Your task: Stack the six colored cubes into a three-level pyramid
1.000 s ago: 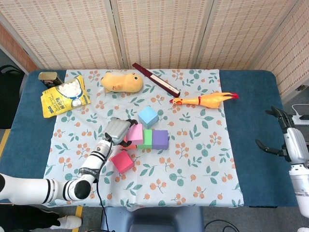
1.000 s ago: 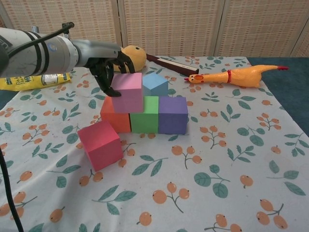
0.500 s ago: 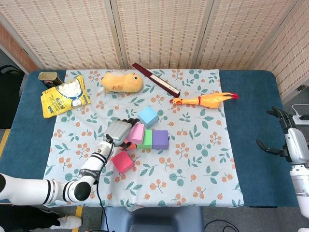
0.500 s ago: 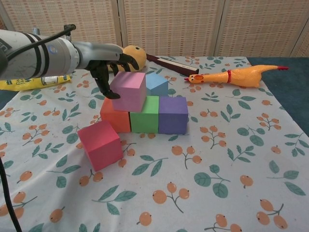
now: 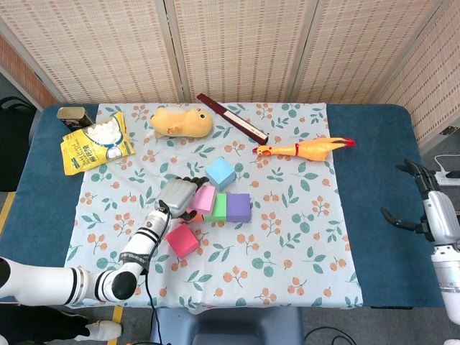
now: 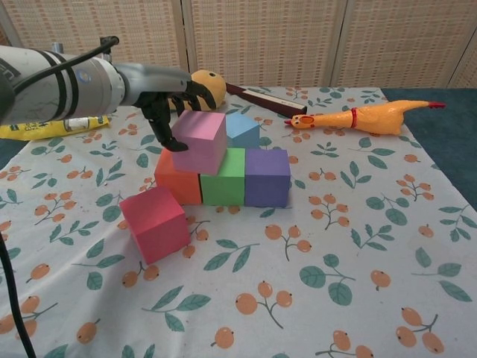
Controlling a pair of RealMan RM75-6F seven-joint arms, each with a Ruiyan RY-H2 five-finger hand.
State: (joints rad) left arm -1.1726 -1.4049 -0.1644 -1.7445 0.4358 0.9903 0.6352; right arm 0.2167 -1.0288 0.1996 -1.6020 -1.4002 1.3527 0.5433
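Note:
Three cubes stand in a row on the flowered cloth: orange [image 6: 177, 184], green [image 6: 225, 177] and purple [image 6: 267, 176]. A light pink cube [image 6: 200, 140] rests on top over the orange and green ones, slightly turned. My left hand [image 6: 168, 112] grips it from its left side, fingers curled round the edge. In the head view the same left hand [image 5: 176, 194] sits left of the pink cube [image 5: 204, 199]. A blue cube [image 6: 240, 128] stands just behind the row. A red cube [image 6: 154, 224] lies loose in front at the left. My right hand [image 5: 424, 205] hangs open by the table's right edge.
A rubber chicken [image 6: 373, 117] lies at the back right, a yellow plush toy [image 6: 205, 86] and a dark red flat box [image 6: 264, 97] behind the cubes. A yellow snack bag [image 5: 93, 144] and a tin can [image 5: 74, 115] sit at the far left.
The pink cube has shifted slightly right on the orange and green cubes and turned a little, with my left hand still on it. The right hand has not moved.

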